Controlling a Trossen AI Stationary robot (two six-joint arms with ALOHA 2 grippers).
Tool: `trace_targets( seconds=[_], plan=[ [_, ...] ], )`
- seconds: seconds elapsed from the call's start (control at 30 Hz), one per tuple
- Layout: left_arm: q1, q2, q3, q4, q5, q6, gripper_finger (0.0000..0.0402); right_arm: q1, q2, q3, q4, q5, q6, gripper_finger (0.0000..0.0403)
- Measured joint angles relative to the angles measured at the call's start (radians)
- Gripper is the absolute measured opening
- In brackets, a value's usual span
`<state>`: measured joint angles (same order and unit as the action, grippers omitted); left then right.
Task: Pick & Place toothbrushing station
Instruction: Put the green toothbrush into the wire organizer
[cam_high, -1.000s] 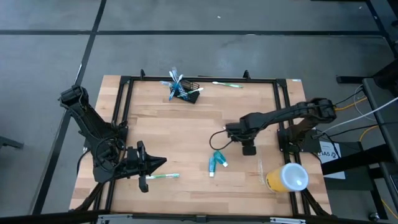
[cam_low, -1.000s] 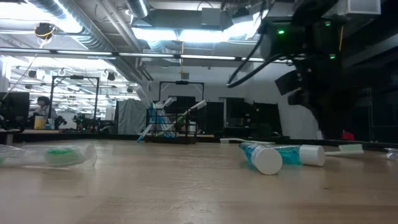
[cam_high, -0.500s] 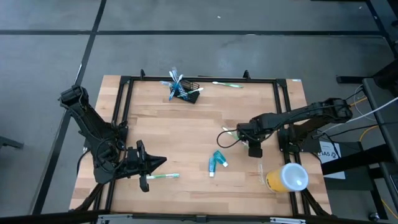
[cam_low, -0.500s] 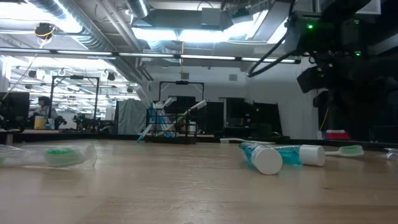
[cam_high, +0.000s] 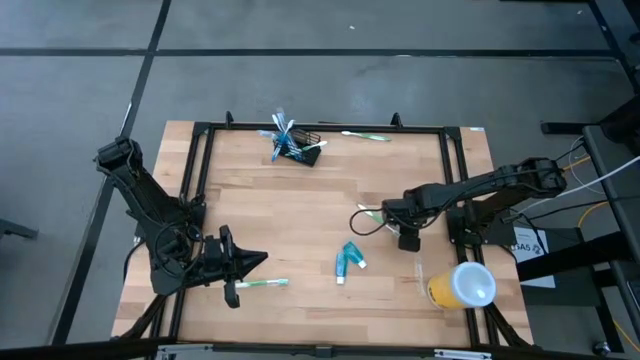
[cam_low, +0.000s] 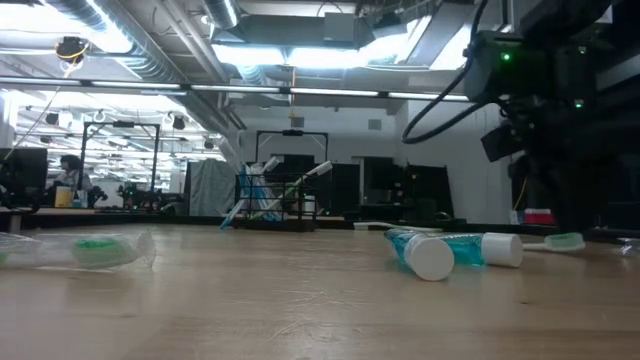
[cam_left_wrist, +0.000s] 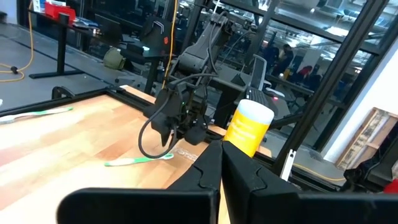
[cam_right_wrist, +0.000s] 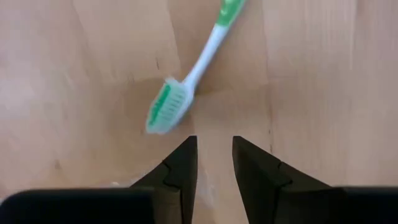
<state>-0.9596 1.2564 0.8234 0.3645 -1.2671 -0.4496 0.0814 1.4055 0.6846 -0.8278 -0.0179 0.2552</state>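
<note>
Wire-mesh toothbrushing station stood at the worktop's far edge, some brushes already in it. Right gripper hovered, fingers apart and empty, a green toothbrush just ahead. Left gripper idle, fingers together. Toothpaste tubes lay loose; task partway done.

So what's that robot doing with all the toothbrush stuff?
The right tool is open, hanging just above a green toothbrush lying on the table, not holding it. The left tool waits shut at the near left. The black mesh holder at the far edge already has brushes in it.
</note>
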Motion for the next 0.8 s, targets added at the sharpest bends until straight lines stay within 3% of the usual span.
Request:
trace_targets(
  seconds=[0.2, 0.57, 0.8],
  plan=[
    [0.0, 0.0, 0.0, 0.001, -0.017, 0.0, 0.0003, 0.0, 0.006, 0.0, 0.088, -0.024, 0.05, 0.0104],
    [0.0, 0.0, 0.0, 0.006, -0.017, -0.008, 0.0002, 0.002, 0.066, 0.0, 0.066, -0.021, 0.052, 0.0104],
    [0.0, 0.0, 0.0, 0.006, -0.016, -0.008, 0.0005, 0.015, 0.067, 0.0, 0.123, -0.079, 0.093, 0.0104]
  ],
)
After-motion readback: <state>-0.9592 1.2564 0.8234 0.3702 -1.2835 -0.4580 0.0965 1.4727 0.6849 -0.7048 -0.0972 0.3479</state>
